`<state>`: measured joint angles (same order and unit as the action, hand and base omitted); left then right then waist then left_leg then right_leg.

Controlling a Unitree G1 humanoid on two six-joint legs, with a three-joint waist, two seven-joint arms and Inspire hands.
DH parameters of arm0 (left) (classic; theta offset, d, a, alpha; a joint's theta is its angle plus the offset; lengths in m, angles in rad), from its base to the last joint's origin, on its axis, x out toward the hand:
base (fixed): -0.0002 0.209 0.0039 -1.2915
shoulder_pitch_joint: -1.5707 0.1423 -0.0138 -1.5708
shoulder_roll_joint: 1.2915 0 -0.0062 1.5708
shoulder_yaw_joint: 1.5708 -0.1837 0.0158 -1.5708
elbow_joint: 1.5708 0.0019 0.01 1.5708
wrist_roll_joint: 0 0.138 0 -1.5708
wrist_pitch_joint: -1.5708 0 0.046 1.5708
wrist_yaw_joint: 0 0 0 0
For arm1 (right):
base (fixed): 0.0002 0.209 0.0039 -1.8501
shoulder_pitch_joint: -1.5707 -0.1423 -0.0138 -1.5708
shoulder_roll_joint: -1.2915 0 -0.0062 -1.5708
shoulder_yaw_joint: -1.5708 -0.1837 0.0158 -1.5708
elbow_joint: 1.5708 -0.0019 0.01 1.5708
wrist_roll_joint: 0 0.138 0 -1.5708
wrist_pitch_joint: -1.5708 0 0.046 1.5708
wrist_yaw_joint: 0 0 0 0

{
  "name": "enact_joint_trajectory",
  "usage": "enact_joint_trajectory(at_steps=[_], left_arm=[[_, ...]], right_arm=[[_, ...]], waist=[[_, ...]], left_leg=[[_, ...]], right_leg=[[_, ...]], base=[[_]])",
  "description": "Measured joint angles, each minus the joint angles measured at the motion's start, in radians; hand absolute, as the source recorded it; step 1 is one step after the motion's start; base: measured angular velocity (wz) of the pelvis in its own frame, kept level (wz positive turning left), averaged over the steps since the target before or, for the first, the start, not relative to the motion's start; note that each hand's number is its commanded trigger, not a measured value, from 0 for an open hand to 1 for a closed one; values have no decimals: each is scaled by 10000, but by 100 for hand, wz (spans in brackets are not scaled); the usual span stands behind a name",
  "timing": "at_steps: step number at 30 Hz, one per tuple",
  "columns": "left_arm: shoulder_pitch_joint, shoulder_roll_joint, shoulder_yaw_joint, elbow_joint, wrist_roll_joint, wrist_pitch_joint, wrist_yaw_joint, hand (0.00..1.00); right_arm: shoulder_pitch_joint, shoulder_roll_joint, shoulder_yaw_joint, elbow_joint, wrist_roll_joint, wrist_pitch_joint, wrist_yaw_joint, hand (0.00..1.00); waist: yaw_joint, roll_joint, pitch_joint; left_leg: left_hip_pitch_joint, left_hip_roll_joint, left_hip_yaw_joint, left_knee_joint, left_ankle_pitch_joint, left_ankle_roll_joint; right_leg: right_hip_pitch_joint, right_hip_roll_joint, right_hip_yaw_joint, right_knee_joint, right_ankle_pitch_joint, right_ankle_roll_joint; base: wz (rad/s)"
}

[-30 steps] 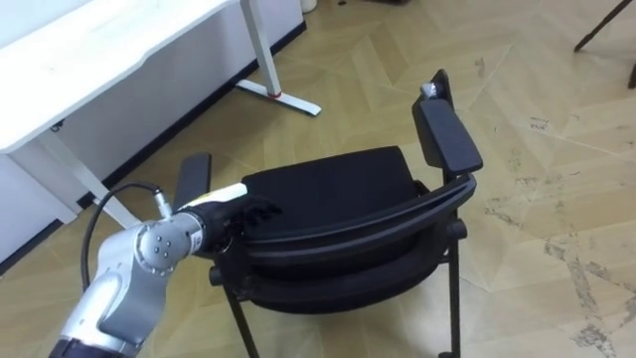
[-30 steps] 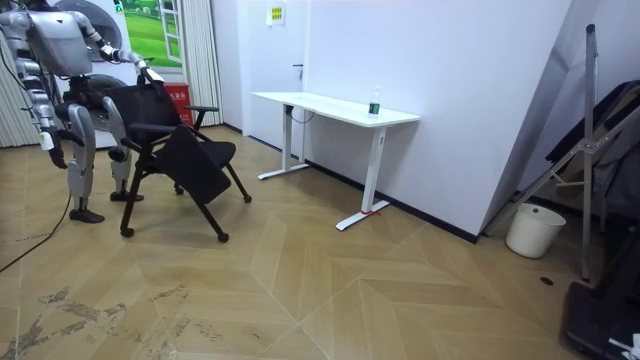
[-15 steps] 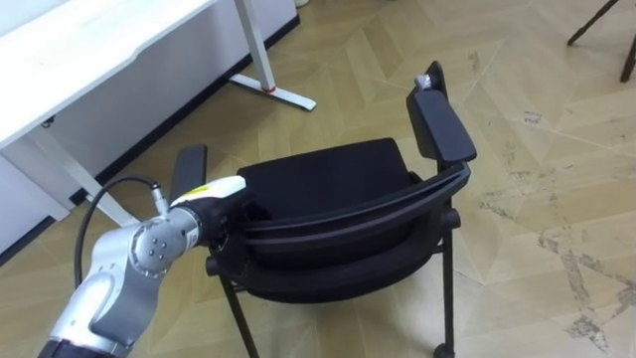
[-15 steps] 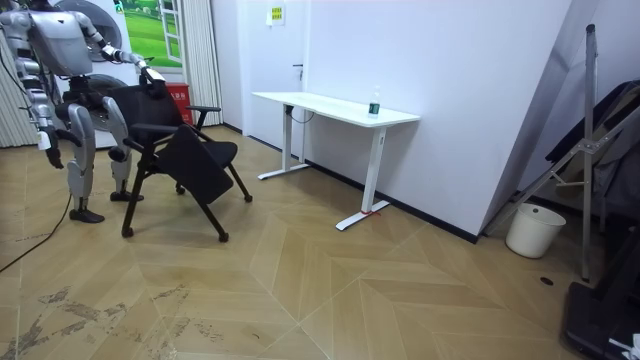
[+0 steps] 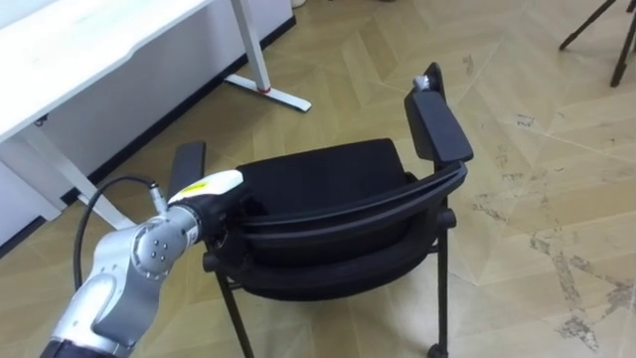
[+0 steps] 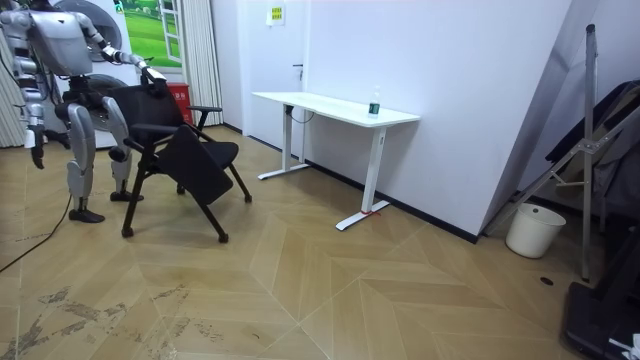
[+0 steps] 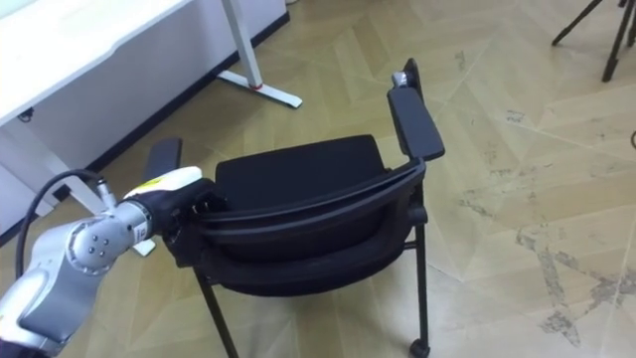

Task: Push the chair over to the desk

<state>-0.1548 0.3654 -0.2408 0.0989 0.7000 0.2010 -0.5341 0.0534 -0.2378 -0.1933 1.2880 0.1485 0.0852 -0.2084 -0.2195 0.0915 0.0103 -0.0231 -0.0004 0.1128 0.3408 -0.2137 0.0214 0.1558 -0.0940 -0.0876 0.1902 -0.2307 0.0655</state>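
A black chair (image 5: 328, 184) with armrests and a curved backrest stands on the wooden floor right in front of me, its seat facing away. My left hand (image 5: 214, 191) rests at the left end of the backrest's top rail, its dark fingers curled over the edge. In the room view I stand behind the chair (image 6: 180, 150) at the far left, with the left hand (image 6: 150, 75) on the backrest. My right hand (image 6: 36, 157) hangs at my side, away from the chair.
A white desk (image 5: 99, 50) with white legs and a flat foot (image 5: 268, 91) stands ahead on the left, against the wall. The room view has a white bucket (image 6: 530, 230) and a folded rack (image 6: 590, 140) far to the right, with open floor between.
In the room view my right arm has swung back, towards the view's left. The eye view has shifted a little; the left hand has closed on the backrest and the chair has barely moved.
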Motion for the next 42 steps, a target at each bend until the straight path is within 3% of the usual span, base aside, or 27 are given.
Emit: enact_joint_trajectory(at_steps=[3,5,9,13,18,19,25,27,33,42], left_arm=[[45,5,-1,0,20,35,92,100],[59,31,0,1,-10,134,129,100],[61,143,2,-3,-184,234,212,100],[60,274,282,-19,-214,179,293,100],[52,512,342,-41,-314,63,444,100],[51,537,342,-44,-323,25,514,100],[51,625,333,92,-481,-293,751,100],[49,627,333,96,-565,-376,875,100],[8,627,333,365,-713,-627,1153,100],[2,614,276,424,-601,-1302,1479,100]], right_arm=[[3,-43,-845,-106,2,31,-545,0],[-1,-106,-1479,-577,93,26,-1184,0],[10,-255,-1946,-1552,247,18,-2008,0],[67,-251,-2741,-4077,55,1,-2903,0],[273,-233,-2368,-7168,-98,-134,-3931,0],[265,-227,-2280,-7870,-385,-181,-4192,0],[237,-172,-1373,-10679,-2121,-302,-5042,0],[229,-180,-1080,-11426,-2943,-299,-5138,0],[-78,-263,43,-12694,-4661,-294,-5009,0],[-1232,-923,1137,-13693,-6508,-372,-4397,0]], waist=[[-110,31,-19],[-207,124,-84],[-214,94,-58],[-216,47,-82],[-204,-211,-123],[-195,-208,-154],[-139,-198,-132],[31,-129,-114],[196,-56,-11],[612,-199,99]], left_leg=[[-40,-15,29,25,-14,25],[-179,-19,91,100,-37,65],[-239,-1,274,173,-87,115],[-652,34,445,399,-126,179],[-673,46,498,384,-129,184],[-732,43,519,415,-130,189],[-680,52,668,375,-140,201],[-703,51,774,329,-142,205],[-537,60,918,202,-138,206],[-337,57,1104,9,-134,199]], right_leg=[[-49,-5,89,20,-2,3],[-231,-37,120,163,-21,35],[-471,-52,356,481,-52,82],[-1049,-54,613,801,-120,139],[-1115,-50,699,848,-128,151],[-1191,-52,716,854,-122,157],[-1254,-50,908,890,-116,160],[-1361,-58,1004,917,-120,168],[-1370,-59,1149,1018,-131,182],[-1340,-70,1286,1000,-145,185]], base=[[0],[-2],[-15],[-14],[-4],[-3],[-7],[-13],[-9],[-5]])
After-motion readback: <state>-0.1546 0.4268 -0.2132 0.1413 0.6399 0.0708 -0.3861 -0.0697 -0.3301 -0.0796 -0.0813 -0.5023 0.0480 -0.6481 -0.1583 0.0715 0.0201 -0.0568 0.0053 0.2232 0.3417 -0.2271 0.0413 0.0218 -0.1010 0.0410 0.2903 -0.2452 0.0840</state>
